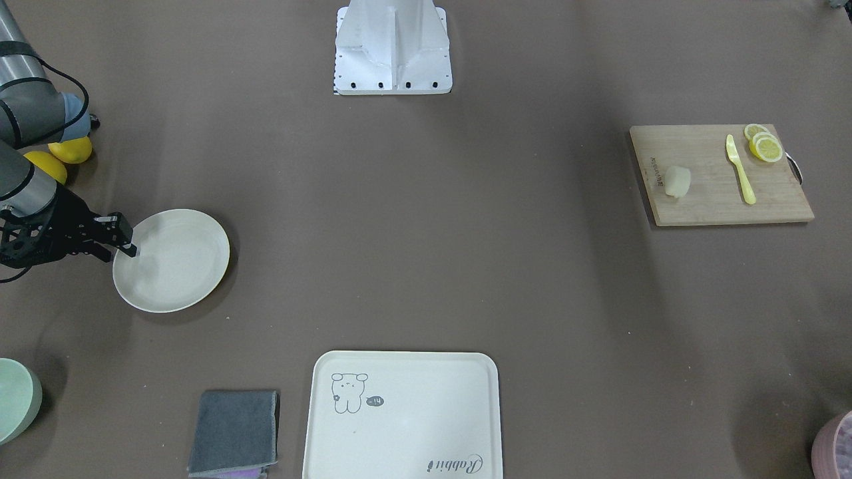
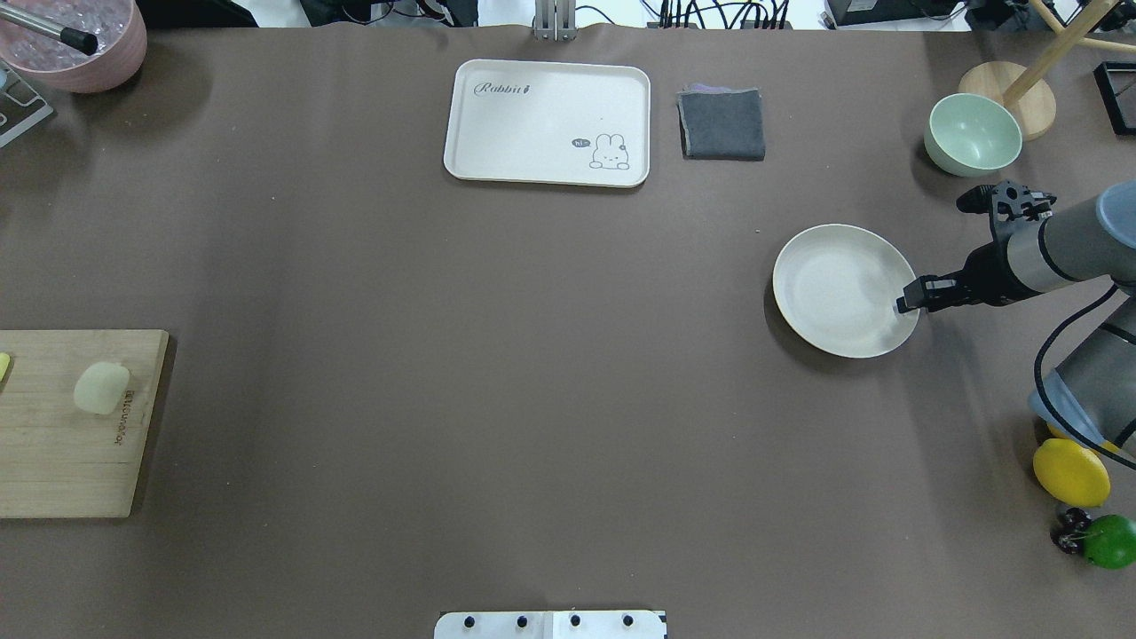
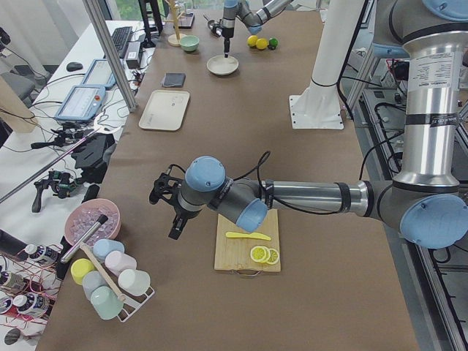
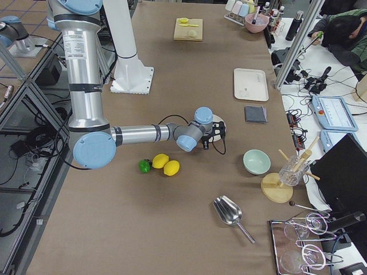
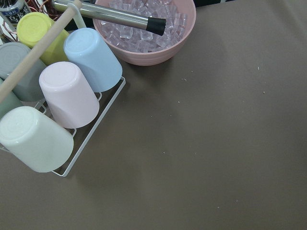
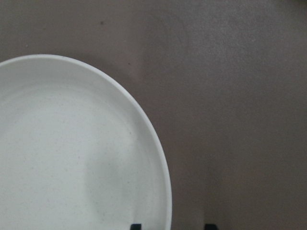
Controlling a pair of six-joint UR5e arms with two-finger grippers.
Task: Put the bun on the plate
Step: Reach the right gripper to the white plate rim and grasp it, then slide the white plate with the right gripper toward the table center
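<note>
While right pincer (image 2: 903,303) straddles plate (image 2: 834,284), bun (image 2: 100,388) distant.

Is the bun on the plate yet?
No, the bun lies on the cutting board, across the table from the plate, which holds nothing.

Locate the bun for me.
In the front-facing view the bun sits on the wooden cutting board at right, the robot's left side, beside the yellow knife.
</note>
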